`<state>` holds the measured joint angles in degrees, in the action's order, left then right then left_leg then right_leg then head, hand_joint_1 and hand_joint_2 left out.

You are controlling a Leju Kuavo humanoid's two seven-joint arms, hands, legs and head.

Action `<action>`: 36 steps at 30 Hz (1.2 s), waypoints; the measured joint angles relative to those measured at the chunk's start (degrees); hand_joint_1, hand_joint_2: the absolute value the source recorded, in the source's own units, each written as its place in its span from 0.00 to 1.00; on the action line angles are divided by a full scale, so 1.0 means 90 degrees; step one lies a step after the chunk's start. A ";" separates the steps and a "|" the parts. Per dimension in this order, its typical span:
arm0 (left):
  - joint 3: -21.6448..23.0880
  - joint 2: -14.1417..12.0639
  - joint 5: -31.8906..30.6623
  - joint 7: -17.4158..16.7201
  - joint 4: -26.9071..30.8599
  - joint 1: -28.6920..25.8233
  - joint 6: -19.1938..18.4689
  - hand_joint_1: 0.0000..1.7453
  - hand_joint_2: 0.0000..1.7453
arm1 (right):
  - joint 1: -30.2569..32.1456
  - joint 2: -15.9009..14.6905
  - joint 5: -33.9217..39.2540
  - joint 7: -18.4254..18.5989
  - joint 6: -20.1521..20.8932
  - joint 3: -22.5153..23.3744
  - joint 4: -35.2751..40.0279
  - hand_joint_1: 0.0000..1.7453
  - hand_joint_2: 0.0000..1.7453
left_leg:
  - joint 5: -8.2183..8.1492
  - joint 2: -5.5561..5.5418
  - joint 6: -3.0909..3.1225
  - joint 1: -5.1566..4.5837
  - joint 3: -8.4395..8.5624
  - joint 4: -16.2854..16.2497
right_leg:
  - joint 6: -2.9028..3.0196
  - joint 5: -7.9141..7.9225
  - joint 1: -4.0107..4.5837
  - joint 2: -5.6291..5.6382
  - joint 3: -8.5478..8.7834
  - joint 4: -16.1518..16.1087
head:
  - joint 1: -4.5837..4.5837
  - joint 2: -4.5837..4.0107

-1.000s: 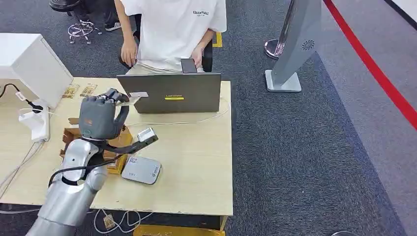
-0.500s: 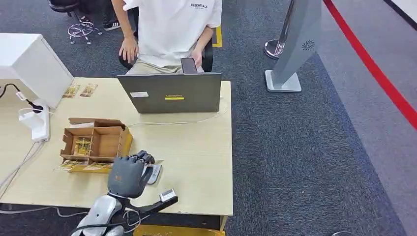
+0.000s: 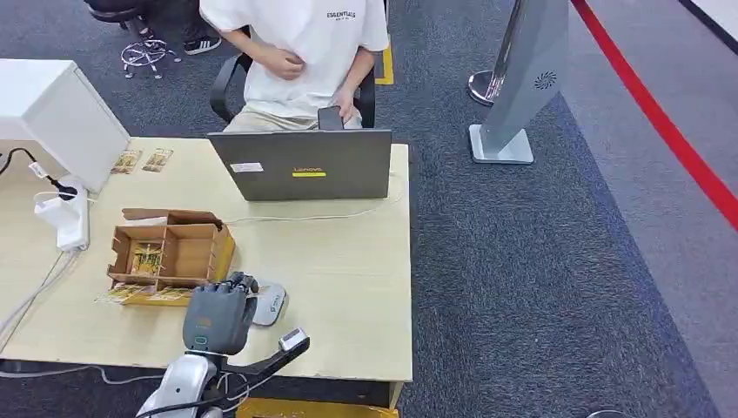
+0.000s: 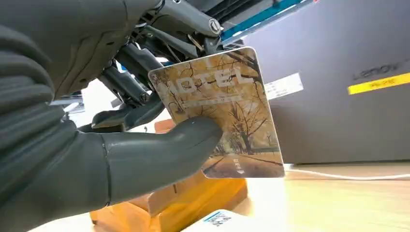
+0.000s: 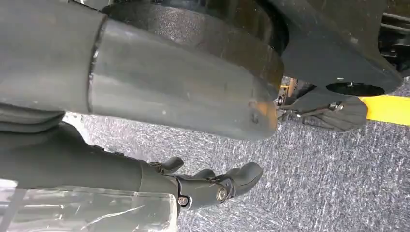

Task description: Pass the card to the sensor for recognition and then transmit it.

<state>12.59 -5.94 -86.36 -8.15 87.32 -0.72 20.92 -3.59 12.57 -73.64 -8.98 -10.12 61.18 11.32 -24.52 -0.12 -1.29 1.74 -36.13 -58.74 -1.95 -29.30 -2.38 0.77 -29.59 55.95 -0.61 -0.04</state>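
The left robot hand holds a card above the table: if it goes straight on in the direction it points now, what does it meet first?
Probably the laptop. In the left wrist view the card, held by the left robot hand, faces the laptop's grey lid with open space between. The cardboard box lies to the side. Depth is unclear.

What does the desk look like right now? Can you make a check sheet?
Surface: pale wooden desk.
Job's things: card pinched by the left robot hand; grey sensor pad lies flat just beyond it.
Clutter: open cardboard box with compartments, closed laptop, white box, small packets.
Robot hands: left holds the card; right robot hand hangs over carpet, fingers apart, holding nothing.
Cables: white power strip; thin white cable by the laptop.
Surroundings: a seated person behind the desk; grey stand; red floor line.
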 joint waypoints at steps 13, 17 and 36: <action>-0.0250 0.0053 -0.0031 -0.0046 -0.0493 0.0131 0.0036 1.00 1.00 | 0.0000 0.0000 -0.0058 0.0019 0.0022 0.0000 0.0000 0.00 0.00 | 0.0000 0.0000 0.0000 0.0001 0.0000 0.0000 | 0.0000 0.0000 0.0001 0.0000 0.0000 0.0000 | 0.0000 0.0000; -0.0303 0.0117 -0.0105 -0.0058 -0.0724 0.0135 -0.0024 1.00 1.00 | 0.0000 0.0000 -0.0070 0.0019 0.0078 0.0000 0.0000 0.00 0.00 | 0.0000 0.0000 0.0000 0.0000 0.0000 0.0000 | 0.0000 0.0000 0.0000 0.0000 -0.0001 0.0000 | 0.0000 0.0000; -0.0325 0.0301 -0.0357 -0.0216 -0.1275 0.0303 -0.0398 1.00 1.00 | -0.0001 0.0000 -0.0124 0.0056 0.0104 0.0000 0.0000 0.00 0.00 | 0.0000 -0.0001 0.0000 0.0000 0.0001 0.0000 | 0.0000 0.0000 0.0000 -0.0001 0.0003 0.0000 | 0.0000 0.0000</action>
<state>9.66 -3.23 -89.57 -10.10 75.84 2.01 17.33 -3.60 12.57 -74.75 -8.48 -9.18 61.18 11.32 -24.52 -0.13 -1.29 1.73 -36.12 -58.74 -1.95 -29.30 -2.38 0.76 -29.56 55.95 -0.61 -0.04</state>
